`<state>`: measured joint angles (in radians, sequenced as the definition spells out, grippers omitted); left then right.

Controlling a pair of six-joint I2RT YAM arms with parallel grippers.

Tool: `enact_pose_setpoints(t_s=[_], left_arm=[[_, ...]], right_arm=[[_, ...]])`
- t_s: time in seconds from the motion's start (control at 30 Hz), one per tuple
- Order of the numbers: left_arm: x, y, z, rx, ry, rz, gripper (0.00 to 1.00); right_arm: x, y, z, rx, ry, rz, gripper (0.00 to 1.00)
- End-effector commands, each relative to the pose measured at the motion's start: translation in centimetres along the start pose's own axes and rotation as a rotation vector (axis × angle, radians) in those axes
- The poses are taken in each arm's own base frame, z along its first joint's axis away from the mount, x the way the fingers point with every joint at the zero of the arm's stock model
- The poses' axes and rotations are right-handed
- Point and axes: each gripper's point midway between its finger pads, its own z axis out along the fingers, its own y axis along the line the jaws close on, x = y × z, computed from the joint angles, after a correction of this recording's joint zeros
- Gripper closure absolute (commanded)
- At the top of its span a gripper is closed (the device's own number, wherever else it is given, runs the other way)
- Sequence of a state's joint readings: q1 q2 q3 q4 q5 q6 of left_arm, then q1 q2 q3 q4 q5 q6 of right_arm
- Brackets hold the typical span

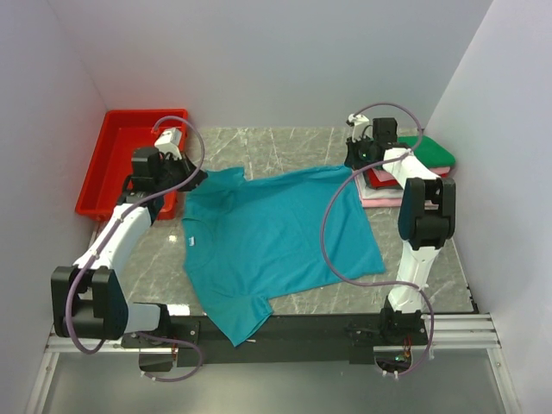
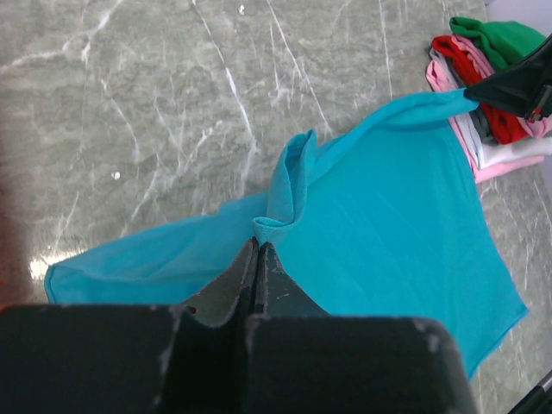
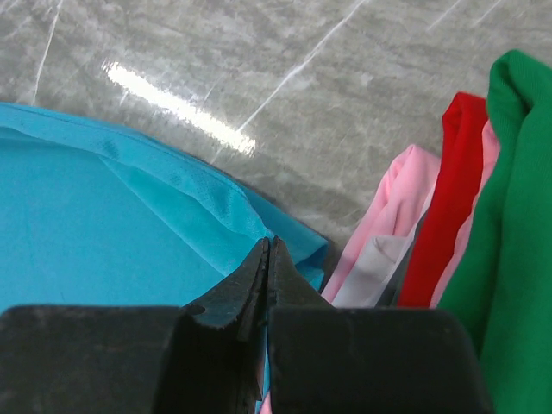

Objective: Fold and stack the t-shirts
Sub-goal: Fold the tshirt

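Pinching teal t-shirt [image 1: 276, 241]: left tool [image 2: 257, 247], right tool [image 3: 268, 247]; tray [image 1: 116, 147] overhead and at left wrist view's left edge.

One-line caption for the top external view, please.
Top view: left gripper and right gripper each pinch the far edge of the teal t-shirt; stack of folded shirts right, red tray left.

Bright, even, diffuse light from overhead fills all three views. From above, the marble tabletop [image 1: 285, 151] carries only faint, soft shadows beneath the arms, with a small pale reflection at its near edge. The right wrist view has a hard white streak of glare on the stone. Both wrist views are sharp on the teal t-shirt [image 2: 388, 216]. The left end effector [image 2: 256, 267] and right end effector [image 3: 267, 267] loom dark and slightly soft at the bottom. The left wrist view's left edge blurs reddish.
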<state>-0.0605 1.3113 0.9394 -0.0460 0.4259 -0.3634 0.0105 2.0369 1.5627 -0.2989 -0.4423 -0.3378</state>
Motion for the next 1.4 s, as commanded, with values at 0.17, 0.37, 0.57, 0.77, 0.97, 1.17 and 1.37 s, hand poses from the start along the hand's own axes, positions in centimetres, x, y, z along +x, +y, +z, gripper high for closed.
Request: enact_pose_setpoints(t_s=[0.17,0.37,0.57,0.77,0.97,1.17,1.37], left_arm=[[1.3,-1.1,-1.9,0.025,0.018,-0.006,1.0],[2.2,-1.4,-2.6,0.035,0.028,-0.011,1.0],[2.6,-1.6,-2.8,0.041,0.042,-0.012,1.0],[3.6,-1.4,-3.1,0.037,0.064,-0.021,1.0],[4.5,-1.2,-3.3,0.031,0.083,-0.035,1.0],[5.6,-0.9,-3.2,0.02,0.112,-0.047,1.0],[7.0,-0.5,-3.2,0.004,0.146,-0.066,1.0]], right_arm=[[-2.6,-0.7,-3.5,0.012,-0.093,-0.042,1.0],[-2.2,-0.8,-3.3,0.012,-0.08,-0.042,1.0],[-1.8,-1.2,-3.0,0.02,-0.06,-0.037,1.0],[-1.1,-1.0,-3.1,0.014,-0.04,-0.068,1.0],[-0.2,-0.6,-3.2,-0.005,-0.015,-0.083,1.0],[0.7,-0.6,-3.1,-0.003,0.01,-0.101,1.0],[1.4,-0.7,-3.3,0.004,0.022,-0.128,1.0]])
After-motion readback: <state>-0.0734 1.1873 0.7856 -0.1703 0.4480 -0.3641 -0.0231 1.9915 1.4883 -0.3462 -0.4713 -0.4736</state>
